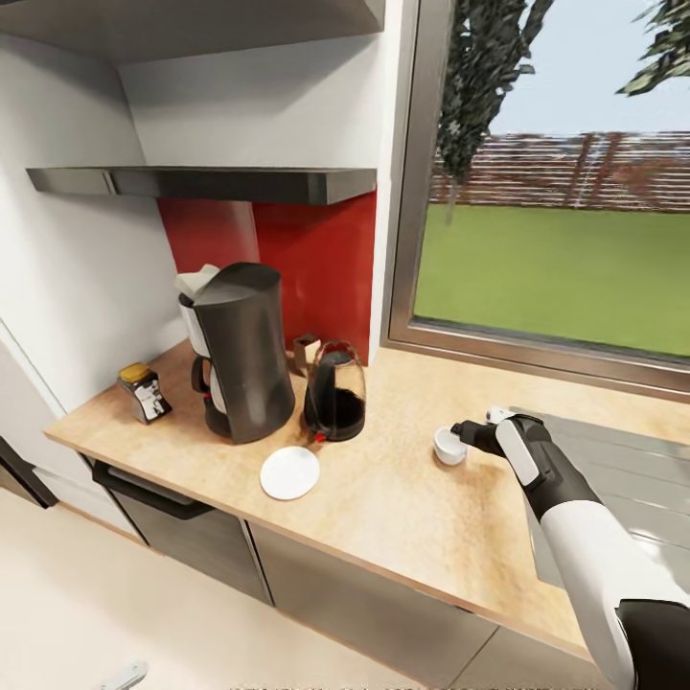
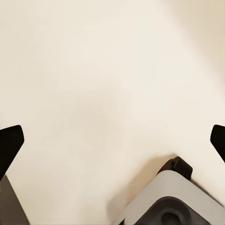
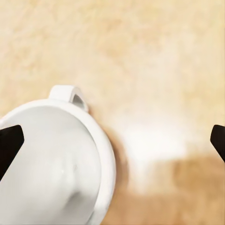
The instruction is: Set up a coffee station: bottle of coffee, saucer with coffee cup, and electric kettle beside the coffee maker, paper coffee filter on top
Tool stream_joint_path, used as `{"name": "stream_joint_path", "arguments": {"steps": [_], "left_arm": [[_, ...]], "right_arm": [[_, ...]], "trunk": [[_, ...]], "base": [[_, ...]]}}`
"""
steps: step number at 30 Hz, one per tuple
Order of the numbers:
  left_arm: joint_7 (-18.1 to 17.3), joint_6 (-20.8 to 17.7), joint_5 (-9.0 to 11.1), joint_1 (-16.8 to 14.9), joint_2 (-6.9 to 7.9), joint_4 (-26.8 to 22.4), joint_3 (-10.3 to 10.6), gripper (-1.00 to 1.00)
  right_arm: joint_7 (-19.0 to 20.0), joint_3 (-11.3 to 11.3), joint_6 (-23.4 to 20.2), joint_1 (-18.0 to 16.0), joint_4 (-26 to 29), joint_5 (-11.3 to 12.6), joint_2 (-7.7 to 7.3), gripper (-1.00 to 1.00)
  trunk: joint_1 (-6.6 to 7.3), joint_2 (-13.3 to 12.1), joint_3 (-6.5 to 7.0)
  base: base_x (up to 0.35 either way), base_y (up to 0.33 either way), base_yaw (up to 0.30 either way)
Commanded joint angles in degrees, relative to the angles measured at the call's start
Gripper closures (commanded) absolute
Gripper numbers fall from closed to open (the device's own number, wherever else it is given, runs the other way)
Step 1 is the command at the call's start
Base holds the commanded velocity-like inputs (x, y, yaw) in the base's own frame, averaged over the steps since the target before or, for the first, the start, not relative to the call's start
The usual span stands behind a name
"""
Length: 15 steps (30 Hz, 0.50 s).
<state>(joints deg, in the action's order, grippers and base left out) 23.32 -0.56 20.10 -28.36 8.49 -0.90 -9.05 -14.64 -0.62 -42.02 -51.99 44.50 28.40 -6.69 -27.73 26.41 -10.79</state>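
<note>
On the wooden countertop point(image 1: 393, 498) stands the dark coffee maker point(image 1: 240, 355) with a white paper filter point(image 1: 196, 283) on its top. The coffee bottle point(image 1: 144, 391) is to its left and the glass electric kettle point(image 1: 335, 393) to its right. A white saucer point(image 1: 289, 472) lies bare in front of the kettle. Further right sits the white coffee cup point(image 1: 448, 447) point(image 3: 56, 159), handle showing. My right gripper point(image 1: 471, 435) point(image 3: 112, 140) hovers open just above and beside the cup, holding nothing. My left gripper point(image 2: 112, 136) is open over pale floor.
A grey sink area point(image 1: 623, 460) lies at the counter's right, under my right arm. A window point(image 1: 556, 192) runs behind it, and a dark shelf point(image 1: 211, 182) hangs above the coffee maker. A small brown object point(image 1: 305, 353) stands behind the kettle. Part of my base point(image 2: 173, 201) is visible.
</note>
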Motion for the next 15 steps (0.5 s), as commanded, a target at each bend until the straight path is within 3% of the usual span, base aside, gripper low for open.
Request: {"name": "stream_joint_path", "arguments": {"steps": [1,15], "left_arm": [[0.1,-0.1,-0.2,0.0,0.01,-0.1,-0.4,-1.00],[0.1,-0.1,-0.2,0.0,0.00,-0.1,-0.4,-1.00]], "right_arm": [[-0.5,0.0,-0.2,0.0,0.1,0.6,0.00,-1.00],[-0.5,0.0,-0.2,0.0,0.1,0.6,0.01,-1.00]], "trunk": [[-0.02,0.1,-0.20],[-0.02,0.1,-1.51]], "base": [[0.000,0.000,0.000],[-0.033,0.000,0.000]]}}
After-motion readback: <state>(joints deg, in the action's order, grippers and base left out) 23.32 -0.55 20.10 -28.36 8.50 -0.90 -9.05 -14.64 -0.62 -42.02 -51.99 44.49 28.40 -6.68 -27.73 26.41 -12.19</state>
